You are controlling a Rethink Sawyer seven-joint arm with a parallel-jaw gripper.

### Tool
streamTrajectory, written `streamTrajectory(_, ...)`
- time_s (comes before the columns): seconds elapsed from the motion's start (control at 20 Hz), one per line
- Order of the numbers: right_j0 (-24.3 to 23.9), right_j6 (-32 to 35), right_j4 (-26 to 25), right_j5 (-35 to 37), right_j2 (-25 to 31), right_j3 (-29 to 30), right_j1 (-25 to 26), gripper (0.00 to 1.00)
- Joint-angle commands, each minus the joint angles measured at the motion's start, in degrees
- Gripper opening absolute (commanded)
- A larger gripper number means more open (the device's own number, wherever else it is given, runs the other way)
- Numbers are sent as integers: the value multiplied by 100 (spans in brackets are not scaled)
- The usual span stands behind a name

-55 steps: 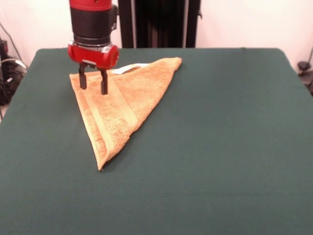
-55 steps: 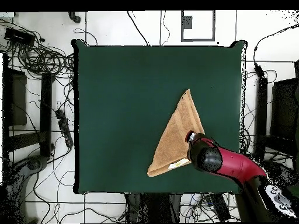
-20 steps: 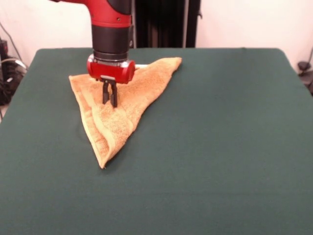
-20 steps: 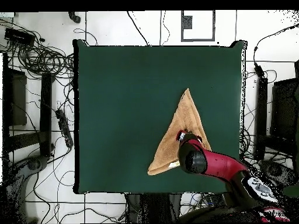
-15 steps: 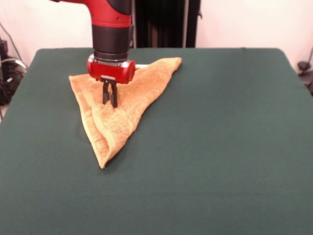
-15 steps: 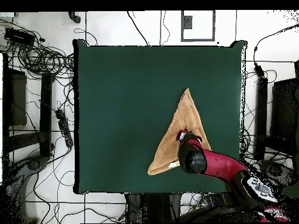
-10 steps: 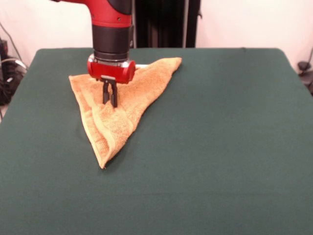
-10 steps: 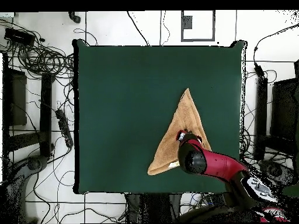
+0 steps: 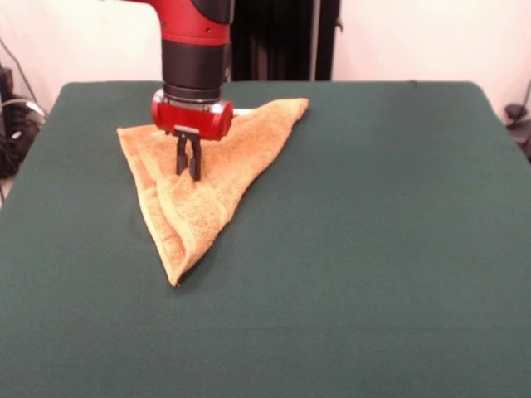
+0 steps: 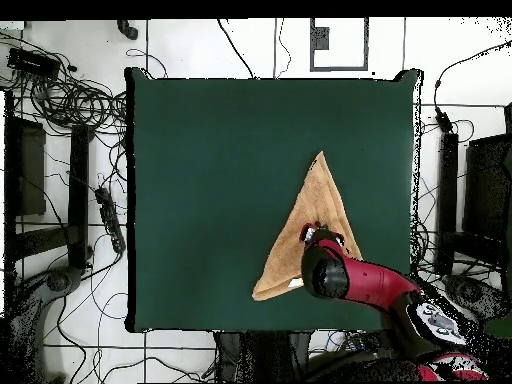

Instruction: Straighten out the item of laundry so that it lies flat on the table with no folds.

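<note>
The towel (image 9: 199,178) lies folded into a triangle on the far-left part of the table (image 9: 373,249), one point toward the near side. The gripper (image 9: 188,168) stands upright on the upper layer, its fingers drawn together, apparently pinching that layer to peel the fold open. No containers are present.

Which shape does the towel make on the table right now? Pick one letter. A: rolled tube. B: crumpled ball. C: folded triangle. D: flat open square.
C: the towel lies doubled into a triangle on the table, one point towards the camera in the front view, with the gripper shut on its top layer.
</note>
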Motion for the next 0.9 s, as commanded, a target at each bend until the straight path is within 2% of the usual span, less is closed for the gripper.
streamTrajectory(0.05, 461, 942, 459, 777, 395, 366, -229, 0)
streamTrajectory(0.25, 620, 939, 589, 1080, 421, 481, -597, 0)
streamTrajectory(0.55, 1054, 1011, 868, 1484, 178, 533, -1090, 0)
streamTrajectory(0.9, 1228, 1040, 1078, 1736, 204, 525, -1266, 0)
